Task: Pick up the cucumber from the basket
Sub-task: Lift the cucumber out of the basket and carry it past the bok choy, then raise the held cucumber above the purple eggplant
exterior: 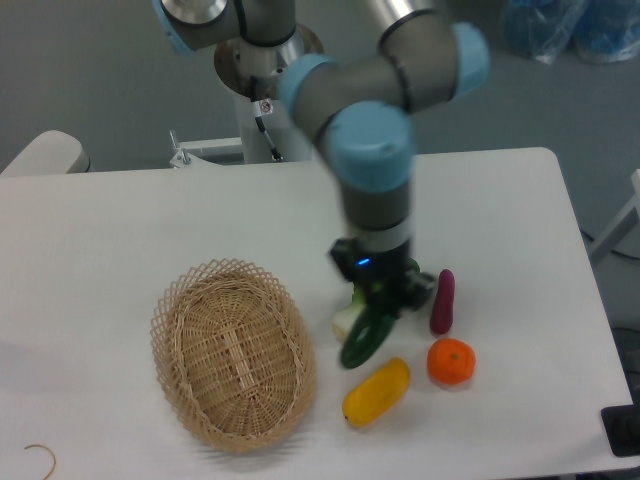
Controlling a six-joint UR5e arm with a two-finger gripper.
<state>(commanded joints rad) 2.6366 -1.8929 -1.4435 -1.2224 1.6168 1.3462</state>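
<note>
Cucumber (364,337) gripped at its upper end by the end effector (380,302), hanging tilted, lower tip down-left, out of the basket (232,352) and well to its right. Appears clear of the table (520,220), though the motion blur makes this uncertain. The end effector covers most of the bok choy (346,320). Yellow vegetable (376,391) just below; orange (451,361) and purple eggplant (442,300) to the right.

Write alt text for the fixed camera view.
The robot's pincer holds a dark green cucumber above the white table, right of an empty wicker basket. A yellow vegetable, orange, purple eggplant and partly hidden bok choy lie nearby.
</note>
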